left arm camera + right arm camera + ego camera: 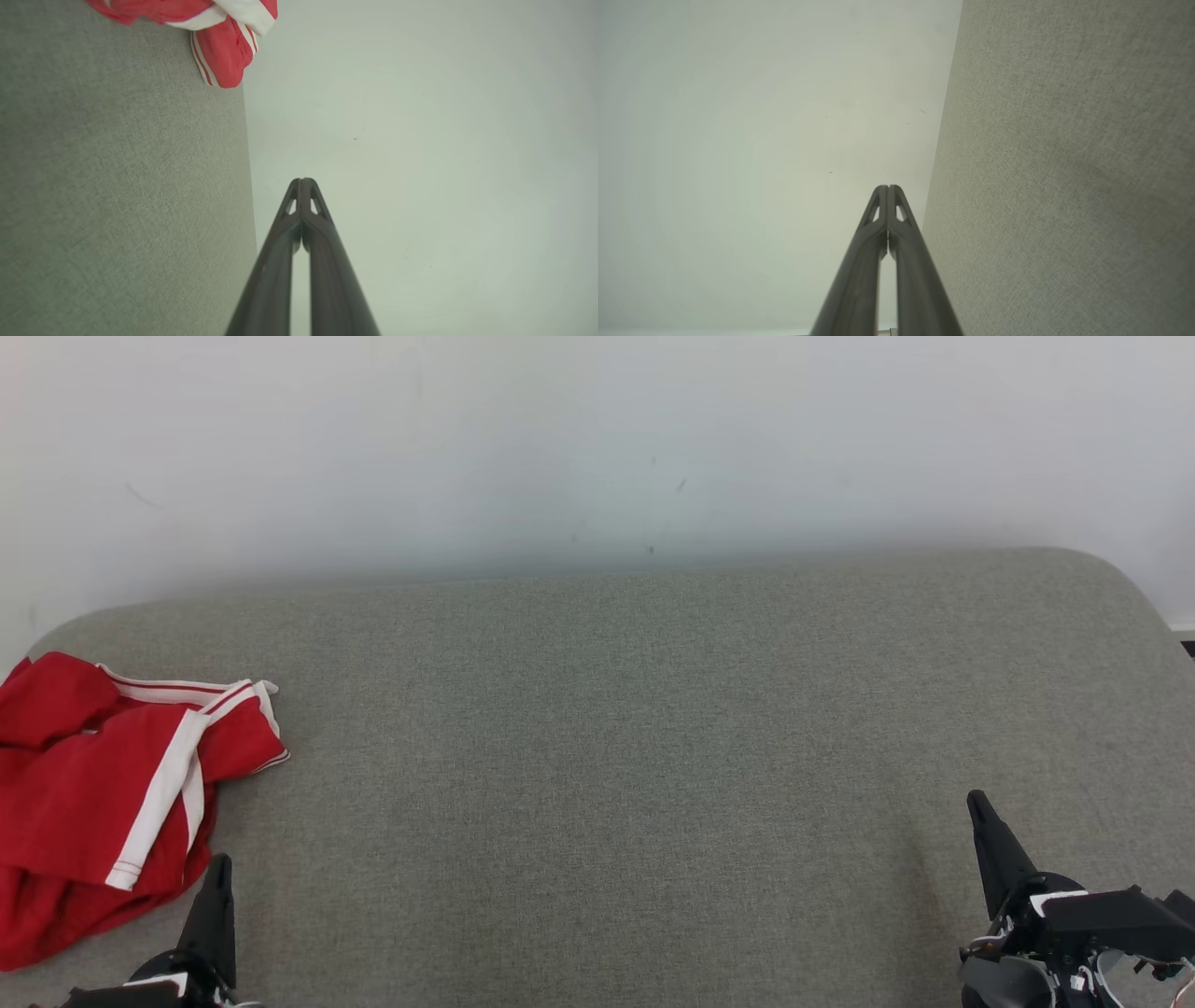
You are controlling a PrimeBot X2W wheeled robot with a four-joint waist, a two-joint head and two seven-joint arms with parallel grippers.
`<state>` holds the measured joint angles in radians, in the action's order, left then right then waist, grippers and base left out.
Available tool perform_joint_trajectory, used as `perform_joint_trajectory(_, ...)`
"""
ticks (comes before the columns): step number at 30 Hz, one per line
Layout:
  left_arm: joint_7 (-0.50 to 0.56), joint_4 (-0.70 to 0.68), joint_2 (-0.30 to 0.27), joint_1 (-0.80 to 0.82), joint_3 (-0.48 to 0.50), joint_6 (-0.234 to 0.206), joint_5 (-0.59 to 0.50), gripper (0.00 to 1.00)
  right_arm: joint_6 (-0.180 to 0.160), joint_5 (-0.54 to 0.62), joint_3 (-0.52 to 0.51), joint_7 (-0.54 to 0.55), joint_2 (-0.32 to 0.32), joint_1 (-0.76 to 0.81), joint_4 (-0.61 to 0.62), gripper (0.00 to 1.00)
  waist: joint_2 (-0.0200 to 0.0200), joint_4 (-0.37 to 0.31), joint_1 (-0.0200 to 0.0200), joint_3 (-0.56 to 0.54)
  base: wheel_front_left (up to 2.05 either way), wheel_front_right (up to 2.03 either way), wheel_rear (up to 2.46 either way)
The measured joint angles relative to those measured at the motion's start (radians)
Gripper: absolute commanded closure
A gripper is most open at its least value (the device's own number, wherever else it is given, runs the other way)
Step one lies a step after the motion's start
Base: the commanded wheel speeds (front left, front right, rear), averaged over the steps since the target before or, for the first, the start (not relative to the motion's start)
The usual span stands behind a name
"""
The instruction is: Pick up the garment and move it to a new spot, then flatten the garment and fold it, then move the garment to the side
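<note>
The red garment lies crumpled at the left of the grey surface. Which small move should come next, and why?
Probably open the left gripper and reach toward the garment: its fingers are shut and empty, just beside it, while the right gripper is far across the surface.

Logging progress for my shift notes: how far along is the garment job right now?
Done: nothing that shows. The red garment lies crumpled at the left end of the grey surface, neither flattened nor folded. In hand: nothing, since the left gripper and right gripper are both shut and empty. Left: pick up, move, flatten, fold, set aside.
</note>
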<state>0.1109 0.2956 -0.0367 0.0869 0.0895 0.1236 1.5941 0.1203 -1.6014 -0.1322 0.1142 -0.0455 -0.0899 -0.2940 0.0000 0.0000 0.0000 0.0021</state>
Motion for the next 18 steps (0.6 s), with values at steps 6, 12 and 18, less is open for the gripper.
perform_joint_trajectory(6,0.0,0.0,0.0,0.0,0.0,0.0,0.0,1.0,0.0,0.0,0.0,0.0,0.0,0.0,0.0,1.0,0.0,0.0,0.0,0.0,0.0,0.0,0.0)
perform_joint_trajectory(12,0.0,0.0,0.0,0.0,0.0,0.0,0.0,1.0,0.0,0.0,0.0,0.0,0.0,0.0,0.0,1.0,0.0,0.0,0.0,0.0,0.0,0.0,0.0)
perform_joint_trajectory(18,-0.002,0.046,0.013,-0.03,-0.006,-0.002,-0.001,0.0,-0.003,0.0,0.007,0.0,0.011,0.042,-0.043,0.0,0.0,0.0,0.0,0.0,0.0,0.0,0.0)
